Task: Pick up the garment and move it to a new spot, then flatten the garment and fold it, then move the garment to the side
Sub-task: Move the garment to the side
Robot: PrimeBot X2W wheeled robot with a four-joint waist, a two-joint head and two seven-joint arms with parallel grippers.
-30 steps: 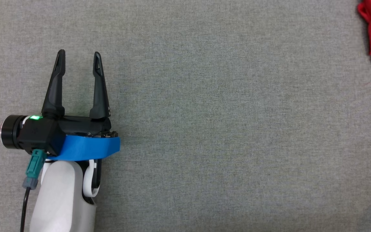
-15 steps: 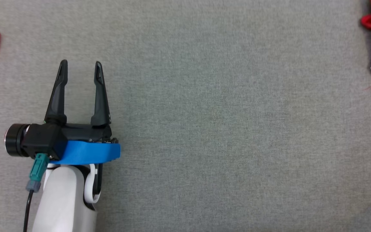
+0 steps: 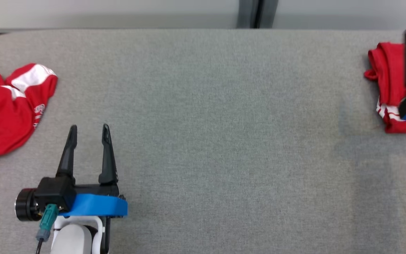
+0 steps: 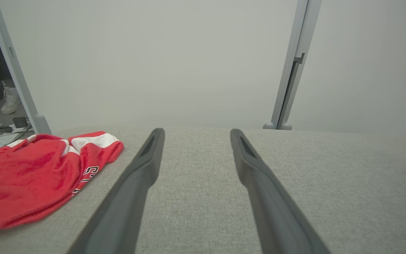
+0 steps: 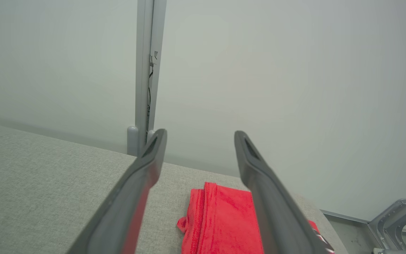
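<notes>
1. Location: one folded garment (image 3: pixel 388 77), red with white stripes, lies at the far right end of the grey table (image 3: pixel 203 141), near its edge. One crumpled garment (image 3: pixel 2 116), also red and white, lies at the far left end, well apart from the first.
2. Right gripper (image 5: pixel 199 133): released. In the right wrist view its fingers stand wide with nothing between them, and the folded garment lies on the table below and beyond them.
3. Left gripper (image 3: pixel 89 127): released and empty, over bare table just beside the crumpled garment, not touching it.
4. Handling, as judged: both garments are light, soft and limp. They will sag and drape when lifted, are not fragile, and should not slip on the cloth surface.
5. Hold points, as judged: take the crumpled garment at a raised ridge or at the sleeve edge nearest the left gripper. Pinch the folded one through all layers at its folded edge, or it will fall open.
6. Count: two garments, two grippers, one table.
</notes>
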